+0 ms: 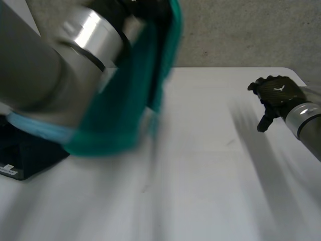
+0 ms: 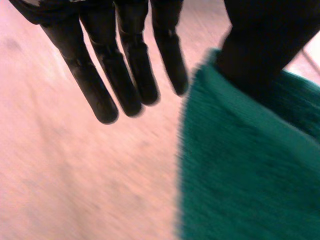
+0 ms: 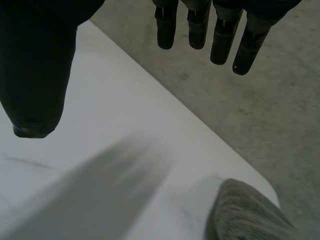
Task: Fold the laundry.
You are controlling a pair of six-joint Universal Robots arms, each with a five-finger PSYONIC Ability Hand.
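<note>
The green cloth (image 1: 120, 105) was up in the air at the left side of the white table (image 1: 200, 175), not lying on it. In the head view it hung down in front of the left arm (image 1: 35, 65), from the place near the top where the arm ended, and its lower edge was above the table surface. In the left wrist view the left hand (image 2: 130, 75) had its fingers straight and a little spread, pointing somewhat upward, and these fingers did not touch the cloth (image 2: 250, 165). The cloth was beside them, against the thumb (image 2: 260, 45), which lay across its upper edge. I could not tell whether the cloth only hung over the thumb or was pressed by it. The right hand (image 1: 277, 93) was well apart from the cloth, above the far right part of the table. In its own wrist view the right hand (image 3: 220, 35) had straight fingers with the thumb (image 3: 35, 75) set wide from them, and nothing was between them. Under it were the table edge (image 3: 115, 115) and the grey floor (image 3: 240, 100). A grey piece of fabric (image 3: 250, 210) was at the rounded table corner, and I could not tell what it was. A black block (image 1: 25, 155) stood on the table under the left arm.
</note>
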